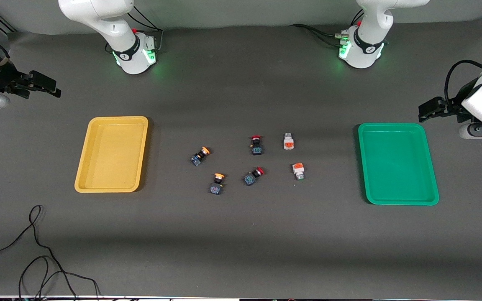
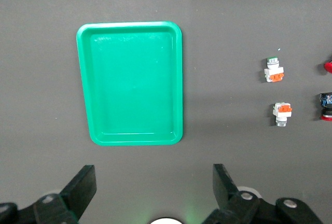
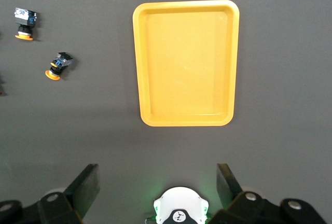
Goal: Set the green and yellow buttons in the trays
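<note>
Front view, scanning from the picture's left edge across.

Right pincer (image 1: pixel 55 88) is hanging at the upper left of the frame, jaws spread wide, gripping nothing. It is waiting over bare surface (image 1: pixel 241 251), outside the yellow tray (image 1: pixel 83 184), which is sitting empty at left of centre.

Middle of the frame: six switches are lying loose on the surface, all outside the trays. Two yellow-capped buttons are resting nearest the yellow tray, one (image 1: pixel 200 155) tipped on its side with the cap pointing toward the upper right, the other (image 1: pixel 217 184) lower in the picture, cap pointing up the frame. Two red-capped switches (image 1: pixel 256 144) (image 1: pixel 253 176) are lying between the groups; not task items. Two white-bodied green-tipped buttons (image 1: pixel 288 141) (image 1: pixel 298 171) are lying toward the green tray (image 1: pixel 433 167), long axes running roughly up and down the picture.

Green tray is sitting empty at right of centre. Left pincer (image 1: pixel 427 109) is hovering at the far right, just above the tray's upper corner, jaws fully apart and empty.

Judgement: nothing sorted yet. Yellow caps are lying toward the right arm's end, green tips toward the left arm's; each arm looks nearer its matching pair, with its tray lying between pincer and buttons.
</note>
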Robot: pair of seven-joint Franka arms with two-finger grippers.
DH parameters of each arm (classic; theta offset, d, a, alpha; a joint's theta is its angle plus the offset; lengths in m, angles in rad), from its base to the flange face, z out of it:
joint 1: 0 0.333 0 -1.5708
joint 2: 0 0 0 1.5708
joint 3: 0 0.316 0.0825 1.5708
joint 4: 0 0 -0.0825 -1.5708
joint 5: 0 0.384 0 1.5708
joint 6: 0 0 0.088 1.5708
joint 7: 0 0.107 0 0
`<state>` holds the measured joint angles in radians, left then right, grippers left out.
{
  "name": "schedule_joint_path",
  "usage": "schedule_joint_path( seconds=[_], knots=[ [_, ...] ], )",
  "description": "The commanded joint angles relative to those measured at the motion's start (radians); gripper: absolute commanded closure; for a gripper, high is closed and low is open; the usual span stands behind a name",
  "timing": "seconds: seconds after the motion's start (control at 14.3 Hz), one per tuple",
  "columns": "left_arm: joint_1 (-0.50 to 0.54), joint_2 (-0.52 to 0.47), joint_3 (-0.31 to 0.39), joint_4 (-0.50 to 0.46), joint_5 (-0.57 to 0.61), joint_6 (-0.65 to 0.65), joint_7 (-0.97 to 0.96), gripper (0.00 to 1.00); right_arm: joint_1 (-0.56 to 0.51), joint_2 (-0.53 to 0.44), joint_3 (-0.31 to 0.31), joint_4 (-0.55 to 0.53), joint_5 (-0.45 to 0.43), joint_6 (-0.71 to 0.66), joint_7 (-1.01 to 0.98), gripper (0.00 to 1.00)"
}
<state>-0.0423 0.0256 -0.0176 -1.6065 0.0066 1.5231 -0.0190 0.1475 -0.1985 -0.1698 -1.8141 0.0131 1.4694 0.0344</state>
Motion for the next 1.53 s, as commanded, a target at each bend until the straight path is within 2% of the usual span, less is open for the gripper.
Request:
schedule_joint_path(
  seconds=[0.0, 0.63, 0.98, 1.19, 1.33, 1.47],
  knots=[
    [0.009, -0.009, -0.007, -0.006, -0.008, -0.012, 0.025, 0.0, 0.001, -0.015, -0.002, 0.012, -0.025, -0.026, -0.005, 0.0],
    [0.005, -0.007, -0.007, -0.012, -0.005, -0.012, 0.025, 0.0, 0.001, -0.013, 0.0, 0.015, -0.025, -0.044, -0.007, 0.0],
    [-0.022, -0.016, -0.015, -0.061, -0.008, 0.012, 0.017, 0.0, 0.012, 0.008, 0.009, 0.009, -0.008, -0.031, 0.007, 0.0],
    [-0.059, -0.021, -0.015, -0.096, -0.008, 0.032, -0.001, 0.0, 0.096, 0.056, 0.01, 0.007, 0.005, 0.011, 0.1, 0.0],
    [-0.089, -0.029, -0.016, -0.119, -0.011, 0.052, -0.047, 0.0, 0.153, 0.112, 0.009, 0.009, 0.108, 0.061, 0.166, 0.0],
    [-0.16, -0.033, -0.016, -0.159, -0.011, 0.092, -0.136, 0.0, 0.231, 0.186, 0.009, 0.009, 0.148, 0.144, 0.197, 0.0]
  ],
)
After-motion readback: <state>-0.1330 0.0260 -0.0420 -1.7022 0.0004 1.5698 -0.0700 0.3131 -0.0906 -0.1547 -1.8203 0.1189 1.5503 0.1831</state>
